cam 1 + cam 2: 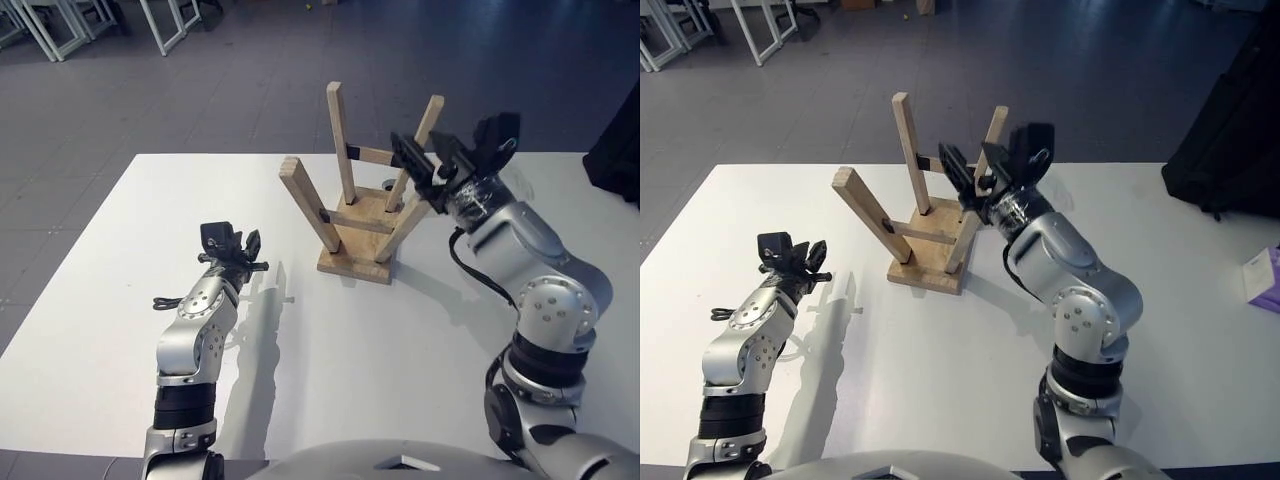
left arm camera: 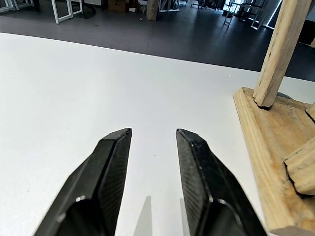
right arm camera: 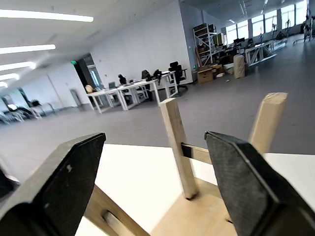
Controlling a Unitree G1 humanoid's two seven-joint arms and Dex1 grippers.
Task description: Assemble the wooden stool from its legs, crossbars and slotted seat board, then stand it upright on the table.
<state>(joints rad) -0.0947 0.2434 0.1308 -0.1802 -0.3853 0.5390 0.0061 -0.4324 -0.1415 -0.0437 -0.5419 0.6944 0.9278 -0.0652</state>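
Four legs [image 1: 340, 140] up, the stool [image 1: 357, 218] is set inverted on the tabletop [image 1: 400, 345], judged stiff & light, best taken by a leg; right pincer [image 3: 155, 147] is held wide open nr the legs, left pincer [image 2: 153, 133] mostly shut, both empty.

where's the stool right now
The stool is upside down, seat on the table, toward the far middle in the head views. The open right gripper is at its right-side legs; the left gripper is apart, to its left.

bright ceiling strips [image 3: 47, 18] — soft shadow by the stool [image 1: 362, 222]
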